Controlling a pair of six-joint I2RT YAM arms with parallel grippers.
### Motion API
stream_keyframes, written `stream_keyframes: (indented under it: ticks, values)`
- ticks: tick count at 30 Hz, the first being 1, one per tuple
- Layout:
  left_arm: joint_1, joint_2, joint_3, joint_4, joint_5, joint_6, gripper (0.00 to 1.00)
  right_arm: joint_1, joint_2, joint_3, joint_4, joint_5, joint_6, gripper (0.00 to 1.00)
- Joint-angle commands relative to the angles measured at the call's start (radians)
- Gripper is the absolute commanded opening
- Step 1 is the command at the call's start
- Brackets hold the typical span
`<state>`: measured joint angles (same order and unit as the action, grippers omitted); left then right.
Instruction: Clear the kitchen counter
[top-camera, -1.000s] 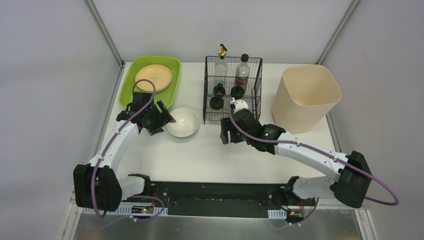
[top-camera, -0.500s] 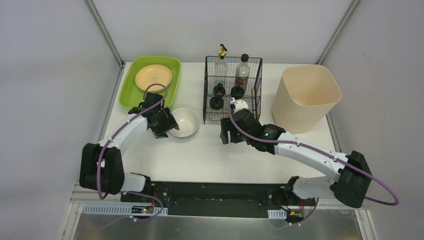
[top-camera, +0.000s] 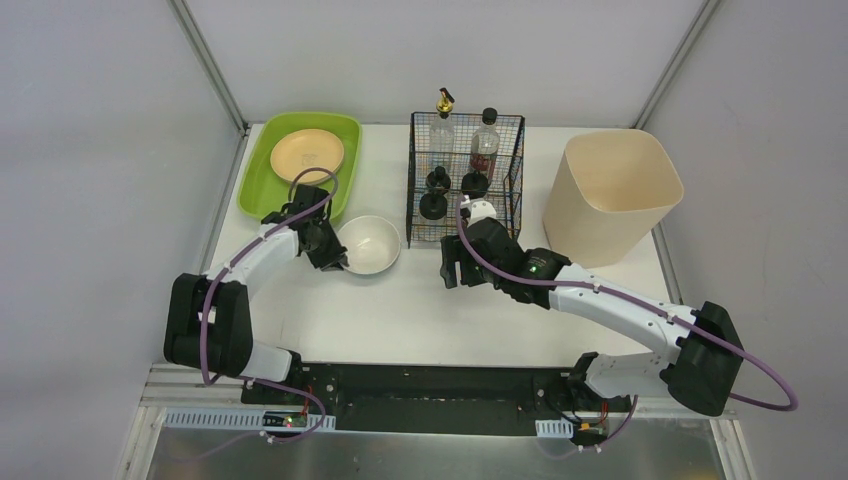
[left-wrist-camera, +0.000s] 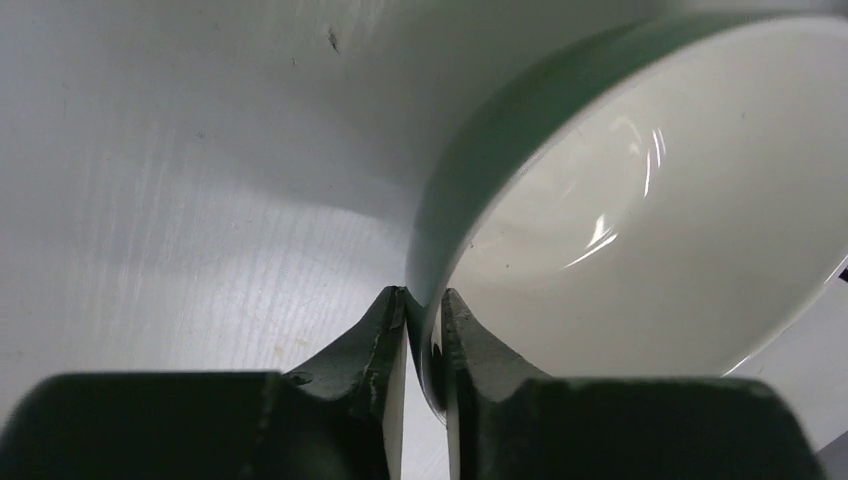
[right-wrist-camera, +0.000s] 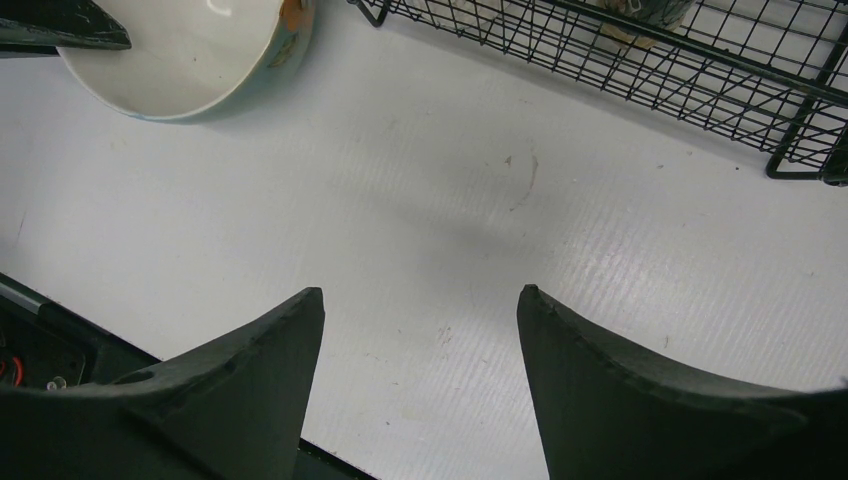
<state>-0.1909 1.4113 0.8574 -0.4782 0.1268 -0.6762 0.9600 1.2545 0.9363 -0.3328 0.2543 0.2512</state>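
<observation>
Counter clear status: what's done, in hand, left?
Done: tan plate sits in the green tray, bottles stand in the wire basket. In hand: left gripper pinches the rim of the white bowl, which sits on the kitchen counter. Left: move that bowl off. Right gripper hangs open, holding nothing.

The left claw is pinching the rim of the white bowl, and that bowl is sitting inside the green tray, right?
Not quite. The left gripper does pinch the white bowl by its rim, but the bowl sits on the kitchen counter, beside the green tray, not inside it. The top external view shows this; the tray holds only a tan plate.
</observation>
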Motion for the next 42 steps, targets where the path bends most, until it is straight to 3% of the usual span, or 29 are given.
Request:
stream_keyframes:
  ticks: [1, 4, 13, 21, 32, 42]
  values:
    - [-0.012, -0.009, 0.046, 0.009, -0.005, 0.025, 0.12, 0.005, -0.004, 0.013, 0.014, 0.012, 0.008, 0.74]
    - [-0.012, -0.023, 0.059, 0.008, 0.009, 0.029, 0.00, 0.004, -0.007, 0.013, 0.014, 0.015, 0.007, 0.74]
    - [-0.012, -0.144, 0.105, -0.029, 0.047, 0.032, 0.00, 0.004, -0.009, 0.012, 0.012, 0.023, 0.008, 0.74]
    - [-0.010, -0.218, 0.268, -0.134, 0.047, 0.053, 0.00, 0.004, -0.009, 0.012, 0.011, 0.022, 0.008, 0.74]
    - [0.095, -0.090, 0.527, -0.174, 0.033, 0.041, 0.00, 0.004, -0.006, 0.012, 0.014, 0.018, 0.007, 0.74]
    - [0.185, 0.079, 0.668, -0.135, -0.004, -0.051, 0.00, 0.005, -0.007, 0.010, 0.015, 0.009, 0.010, 0.74]
